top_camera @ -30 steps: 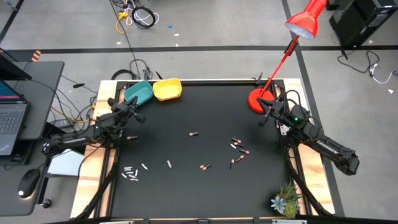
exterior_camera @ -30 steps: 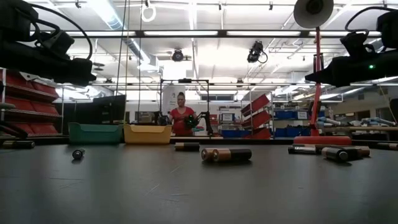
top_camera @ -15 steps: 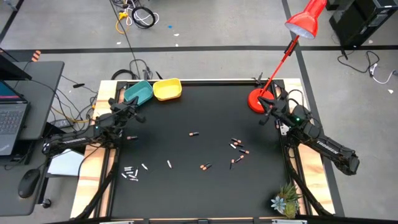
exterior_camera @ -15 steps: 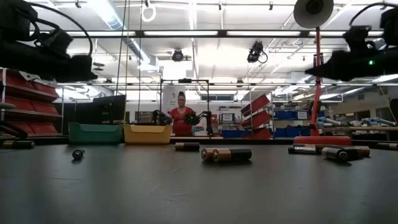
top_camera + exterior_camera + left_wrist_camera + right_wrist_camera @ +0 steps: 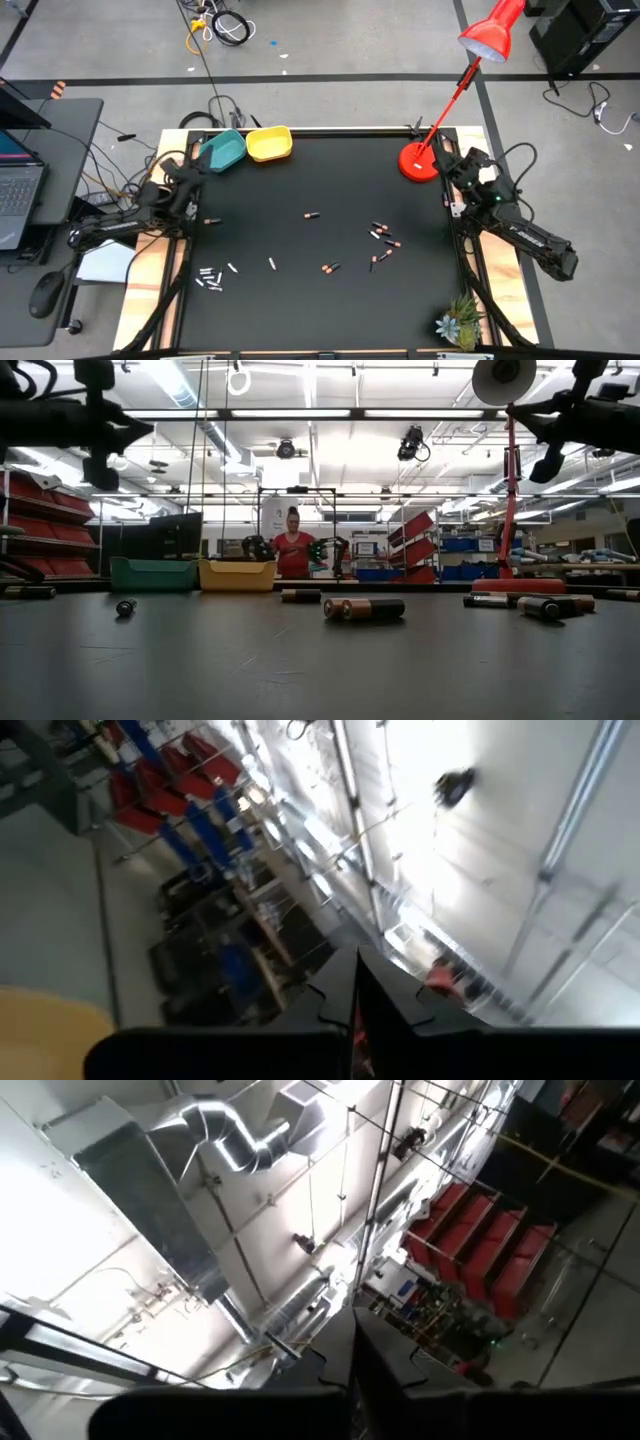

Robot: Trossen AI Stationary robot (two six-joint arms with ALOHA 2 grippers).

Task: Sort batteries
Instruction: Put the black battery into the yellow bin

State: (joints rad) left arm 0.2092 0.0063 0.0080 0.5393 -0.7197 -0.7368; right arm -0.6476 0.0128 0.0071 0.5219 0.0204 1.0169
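Batteries (image 5: 378, 234) lie scattered over the black table (image 5: 320, 300), none of them anywhere near either set of jaws. Nearest the front edge in the high view, a cluster of whitish-silver cells (image 5: 210, 277) sits at the left front, with two more pale ones (image 5: 271, 263) a little inward. Toward the middle lie dark cells with copper-orange ends: a pair (image 5: 330, 268) near the centre, a loose group right of centre, one (image 5: 311, 215) farther back, and a single one (image 5: 211, 220) near the left edge. In the low view, two dark copper-ended cells (image 5: 364, 608) lie side by side in the foreground, with others off to the right and a small one (image 5: 125, 607) end-on at the left. Both arms are raised and pulled back to the table's far corners. The left gripper (image 5: 192, 168) hovers above the left rear edge just beside the teal bowl (image 5: 222, 151), its fingers pressed together on nothing. The right gripper (image 5: 445, 160) hovers at the right rear beside the base of the red lamp (image 5: 416, 162), jaws likewise closed and empty. Both wrist views look up at the ceiling past closed fingertips. The yellow bowl (image 5: 269, 143) stands touching the teal one at the back edge. Beyond the table, a person (image 5: 293, 552) in a red top stands in the room.
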